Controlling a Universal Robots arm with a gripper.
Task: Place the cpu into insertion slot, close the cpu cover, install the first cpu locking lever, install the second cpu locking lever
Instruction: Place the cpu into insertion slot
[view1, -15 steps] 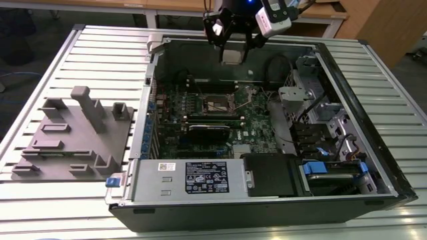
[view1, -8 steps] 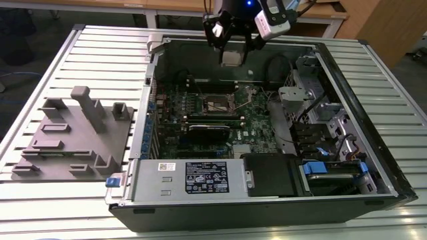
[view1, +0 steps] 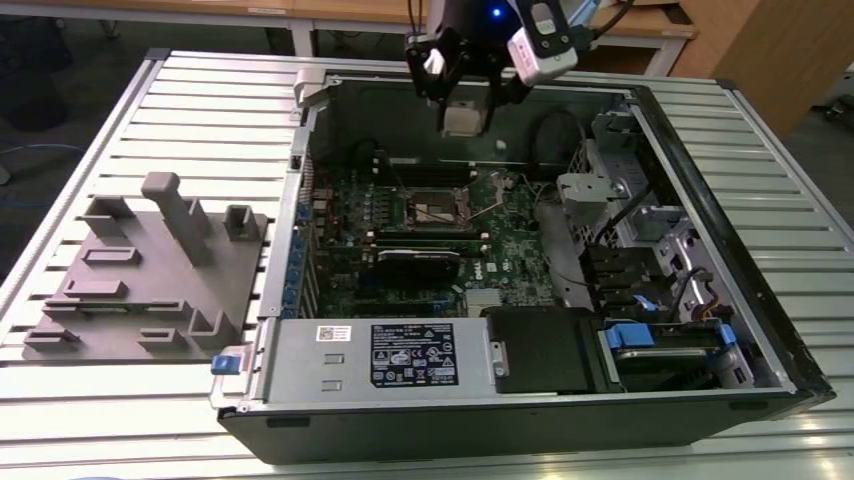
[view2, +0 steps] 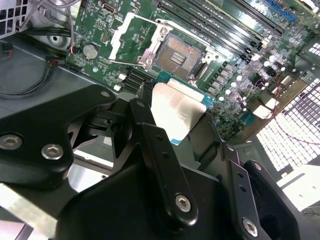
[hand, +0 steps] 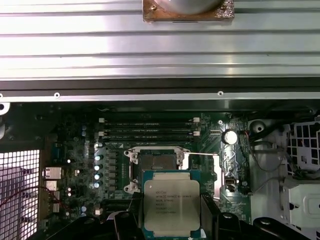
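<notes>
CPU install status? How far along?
Done: nothing seated yet. The square socket with the tan-gold pin field lies empty, its thin metal cover frame swung open. In hand: the claw grips the silvery-grey square cpu chip, held clear of the socket. Left: seating, closing, both locking steps.

Exterior view: even overhead room light. The ribbed tabletop (view1: 200, 110) around the cpu (view1: 461, 120) is bright with a soft sheen. The motherboard (view1: 501, 265) under the cpu sits in the case (view1: 534, 430) shadow, dim, detail soft. Blue lamp (view1: 497, 12) glows just above the cpu.

Second wrist view: hard glare on the cpu (view2: 177, 112) lid, nearly washed white. The fingers (view2: 155, 150) clamping it are black, low detail. Perforated wall (view2: 295, 130) beyond the cpu is blown out.

First wrist view: cpu (hand: 171, 205) lid evenly lit. Tabletop (hand: 160, 50) beyond it is streaked with glare bands.
</notes>
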